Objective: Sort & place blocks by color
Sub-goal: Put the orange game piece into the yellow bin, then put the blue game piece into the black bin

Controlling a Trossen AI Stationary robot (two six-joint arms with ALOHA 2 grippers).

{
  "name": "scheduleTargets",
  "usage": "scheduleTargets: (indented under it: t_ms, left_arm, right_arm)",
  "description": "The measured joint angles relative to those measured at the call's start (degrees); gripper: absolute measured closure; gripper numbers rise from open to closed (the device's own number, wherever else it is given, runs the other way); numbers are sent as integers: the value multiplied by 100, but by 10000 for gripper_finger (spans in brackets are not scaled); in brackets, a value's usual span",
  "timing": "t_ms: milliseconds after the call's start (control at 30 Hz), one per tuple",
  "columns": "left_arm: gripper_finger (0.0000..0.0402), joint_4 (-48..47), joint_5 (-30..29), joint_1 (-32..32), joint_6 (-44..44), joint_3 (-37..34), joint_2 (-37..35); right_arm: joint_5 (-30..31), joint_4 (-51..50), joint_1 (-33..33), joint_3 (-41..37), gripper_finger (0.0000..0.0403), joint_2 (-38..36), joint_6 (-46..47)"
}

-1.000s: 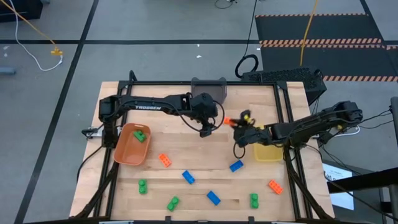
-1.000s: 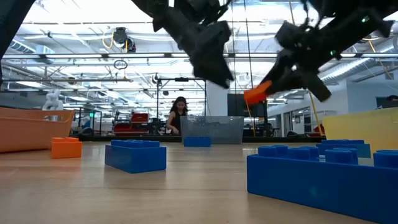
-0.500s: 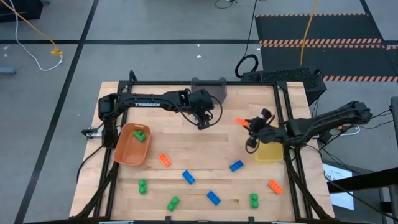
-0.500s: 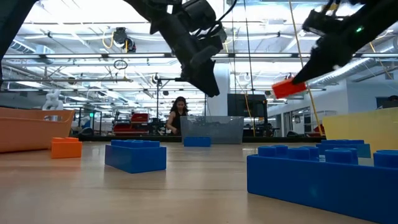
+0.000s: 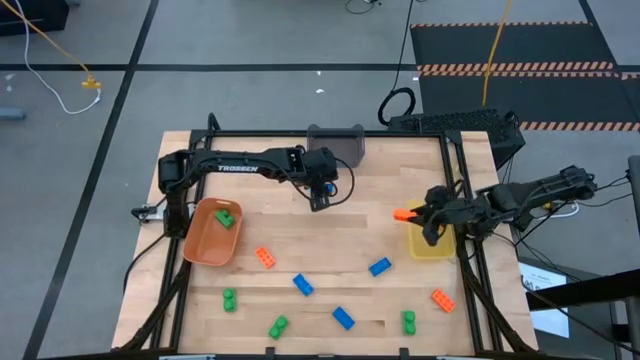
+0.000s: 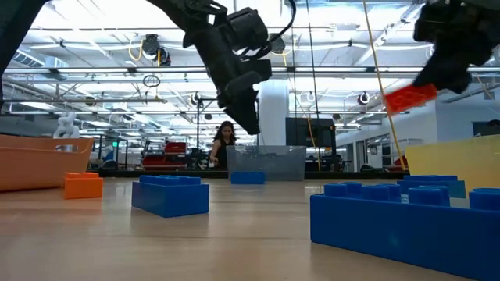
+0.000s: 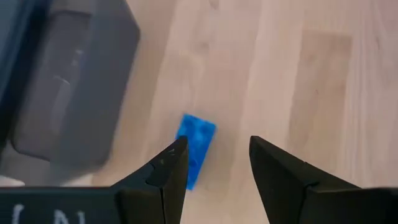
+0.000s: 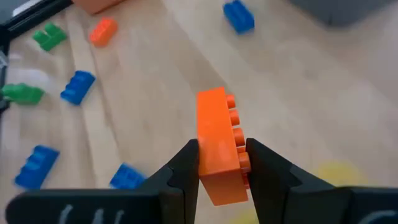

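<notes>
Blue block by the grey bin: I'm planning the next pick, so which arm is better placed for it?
Left. The left gripper hangs open above the blue block beside the grey bin; the right gripper holds an orange block.

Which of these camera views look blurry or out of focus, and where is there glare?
Low view: the nearest blue block is soft, too close for focus, and ceiling lights flare in the room behind. Left wrist view: the grey bin is smeared, and the blue block is soft. Right wrist view: the held orange block is fairly crisp and the table's blocks are blurred. High view: evenly lit.
</notes>
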Motion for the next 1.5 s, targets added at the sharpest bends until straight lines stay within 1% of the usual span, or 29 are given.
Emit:
scheduleTargets:
  t_ms: [200,333,533,600,733,867,933,1033,1200,1500]
  left_arm:
    - [232,-114,0,-72,-195,-2,0]
    - [232,-114,9,-146,-199,-2,0]
    - [231,-111,2,-200,-210,-2,0]
    - [231,-109,4,-212,-189,-2,0]
    - [231,-107,4,-208,-155,-2,0]
    - [231,-103,0,-208,-140,-2,0]
    - [231,-84,-14,-208,-94,-13,0]
    - [231,68,-192,-207,-33,-172,0]
    - [231,131,-529,-189,92,-404,0]
    - [231,-25,-544,-206,66,-501,2]
  right_arm:
    - [-630,-623,-2,0,308,-449,442]
    - [-949,-912,31,12,308,-579,546]
    - [-935,-2226,35,469,310,-574,884]
    - [-871,-2414,35,585,310,-576,952]
    - [-784,-2491,33,623,310,-550,1007]
    - [-787,-2883,33,623,310,-344,1229]
    - [-792,-2895,33,621,308,-220,1266]
    - [-817,-2840,33,621,293,-51,1306]
    - [-1107,-2766,33,621,266,195,1191]
    - [-1132,-2660,33,621,239,507,962]
